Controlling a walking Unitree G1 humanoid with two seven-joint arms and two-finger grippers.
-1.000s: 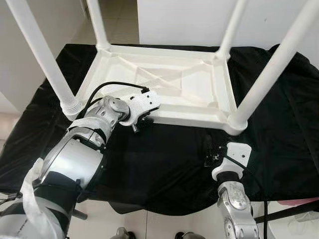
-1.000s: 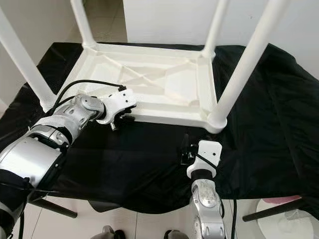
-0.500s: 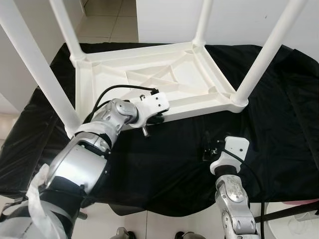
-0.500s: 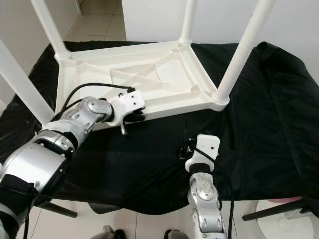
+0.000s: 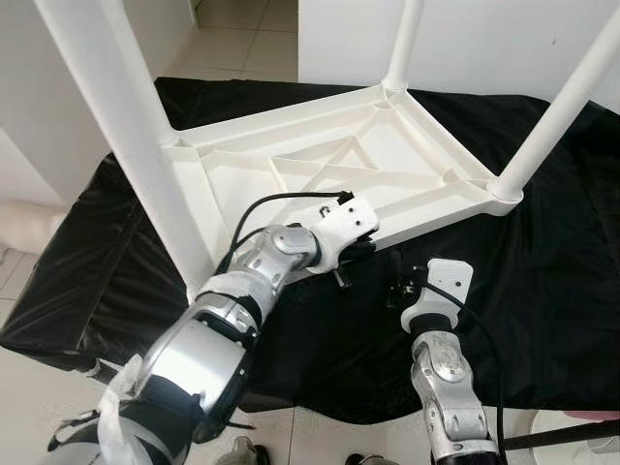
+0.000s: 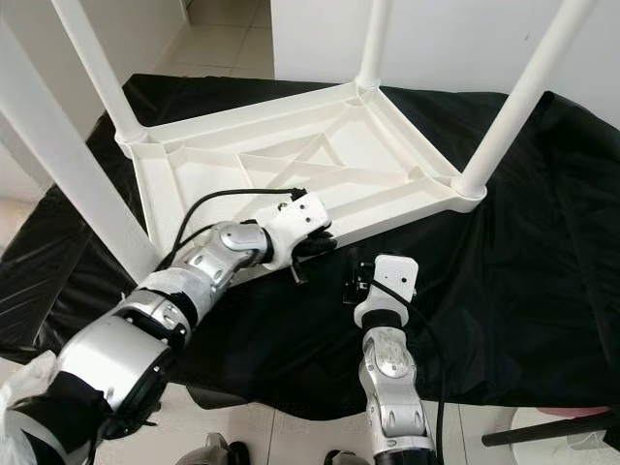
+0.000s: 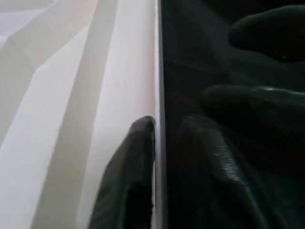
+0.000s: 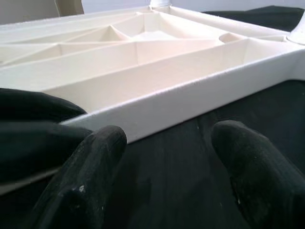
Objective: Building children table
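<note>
White plastic upturned children's table [image 5: 320, 165] on black cloth [image 5: 542, 242]: your left gripper [image 5: 351, 263] pinches its near rim, while your right gripper [image 5: 399, 289], fingers spread and empty, waits just beside.

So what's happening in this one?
A white plastic children's table lies upside down on a black cloth, all four legs fitted and pointing up. The left gripper is clamped on the near rim of the tabletop, one finger inside the edge. The right gripper hovers open just short of that rim, holding nothing.
</note>
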